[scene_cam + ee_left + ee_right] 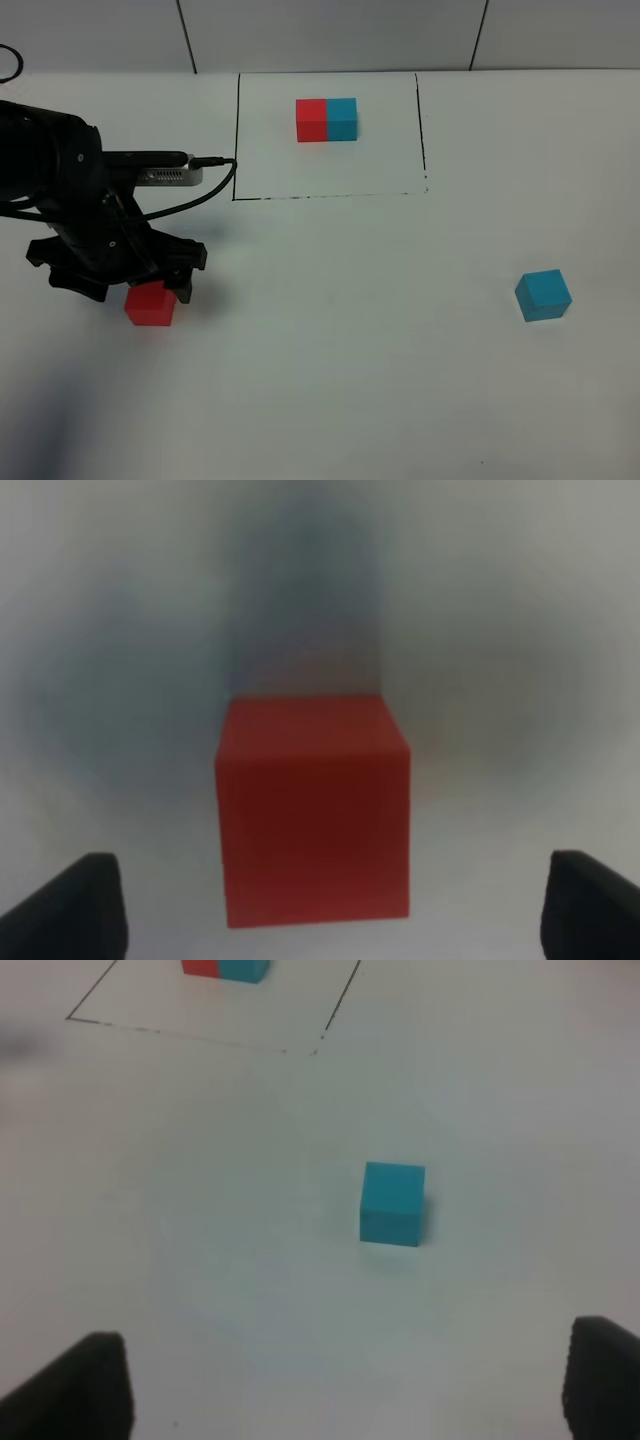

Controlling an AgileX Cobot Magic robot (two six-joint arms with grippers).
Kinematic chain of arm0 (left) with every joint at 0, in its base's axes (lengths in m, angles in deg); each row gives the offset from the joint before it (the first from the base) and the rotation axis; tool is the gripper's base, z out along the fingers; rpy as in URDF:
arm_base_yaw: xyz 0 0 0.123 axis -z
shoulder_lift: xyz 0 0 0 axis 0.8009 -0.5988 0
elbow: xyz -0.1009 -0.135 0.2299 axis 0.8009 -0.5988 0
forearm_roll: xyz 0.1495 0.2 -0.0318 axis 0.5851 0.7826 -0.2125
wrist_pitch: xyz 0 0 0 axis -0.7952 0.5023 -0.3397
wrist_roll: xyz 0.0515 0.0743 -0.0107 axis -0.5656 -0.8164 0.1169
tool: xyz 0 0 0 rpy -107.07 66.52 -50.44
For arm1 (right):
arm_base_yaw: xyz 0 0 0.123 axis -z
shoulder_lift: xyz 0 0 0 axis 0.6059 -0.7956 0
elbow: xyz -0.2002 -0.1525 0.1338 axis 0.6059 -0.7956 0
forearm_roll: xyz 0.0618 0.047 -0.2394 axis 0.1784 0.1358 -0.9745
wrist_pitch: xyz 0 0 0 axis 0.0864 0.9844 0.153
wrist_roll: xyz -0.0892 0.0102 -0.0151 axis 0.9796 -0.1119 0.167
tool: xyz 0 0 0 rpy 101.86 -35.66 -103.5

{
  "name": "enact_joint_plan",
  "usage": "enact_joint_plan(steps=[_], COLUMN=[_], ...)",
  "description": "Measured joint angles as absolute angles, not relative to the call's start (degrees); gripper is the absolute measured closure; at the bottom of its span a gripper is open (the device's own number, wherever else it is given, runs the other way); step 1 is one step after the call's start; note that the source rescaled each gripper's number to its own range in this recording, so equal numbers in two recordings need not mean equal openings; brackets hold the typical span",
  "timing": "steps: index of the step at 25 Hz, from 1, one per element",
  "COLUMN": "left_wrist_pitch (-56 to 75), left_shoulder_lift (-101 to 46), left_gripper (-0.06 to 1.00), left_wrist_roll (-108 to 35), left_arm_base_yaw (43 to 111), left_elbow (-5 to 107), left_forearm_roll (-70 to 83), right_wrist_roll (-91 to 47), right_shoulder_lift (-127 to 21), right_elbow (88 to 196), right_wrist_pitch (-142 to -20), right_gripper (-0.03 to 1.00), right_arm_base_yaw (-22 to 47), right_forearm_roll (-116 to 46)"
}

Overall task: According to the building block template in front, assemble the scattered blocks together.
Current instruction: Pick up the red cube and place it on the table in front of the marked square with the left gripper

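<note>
Our left end effector is wide open and straddles the red cube at the near left of the table. The cube is centred in the gap, square to the fingers and untouched. The blue cube sits well apart at right, ahead of our right end effector, which is also wide open. We see bare table between the cubes, and the template is far centre.

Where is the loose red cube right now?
In the exterior high view the red cube sits low on the left, just under the left tool, far across from the cyan-blue cube.
</note>
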State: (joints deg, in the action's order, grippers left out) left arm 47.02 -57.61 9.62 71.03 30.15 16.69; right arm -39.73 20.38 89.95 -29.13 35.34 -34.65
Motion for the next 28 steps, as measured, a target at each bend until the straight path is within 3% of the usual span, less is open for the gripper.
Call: enact_joint_plan(steps=[7,10,13,16,23,28], left_wrist_pitch=[44.7,44.0,44.0,44.7,50.5,56.3], left_shoulder_lift=[-62.4,-63.8,-64.0,-64.0,-64.0,-64.9], left_gripper=[0.18,0.25,0.49,0.94,0.93,0.93], left_wrist_roll=[9.5,9.5,9.4,9.3,0.4,-15.6], left_arm_base_yaw=[71.0,71.0,71.0,71.0,71.4,75.8], left_elbow=[30.2,30.2,30.2,30.2,34.9,45.2], left_forearm_roll=[17.1,17.5,17.6,17.7,18.1,18.1], right_wrist_roll=[-39.7,-39.7,-39.7,-39.7,-39.7,-39.7], right_shoulder_lift=[20.4,20.4,20.4,20.4,20.4,20.4], right_elbow=[90.0,90.0,90.0,90.0,90.0,90.0], right_wrist_pitch=[-29.1,-29.1,-29.1,-29.1,-29.1,-29.1], right_gripper=[0.18,0.18,0.18,0.18,0.18,0.18], right_arm_base_yaw=[35.3,35.3,35.3,35.3,35.3,35.3], right_forearm_roll=[-34.6,-34.6,-34.5,-34.5,-34.5,-34.5])
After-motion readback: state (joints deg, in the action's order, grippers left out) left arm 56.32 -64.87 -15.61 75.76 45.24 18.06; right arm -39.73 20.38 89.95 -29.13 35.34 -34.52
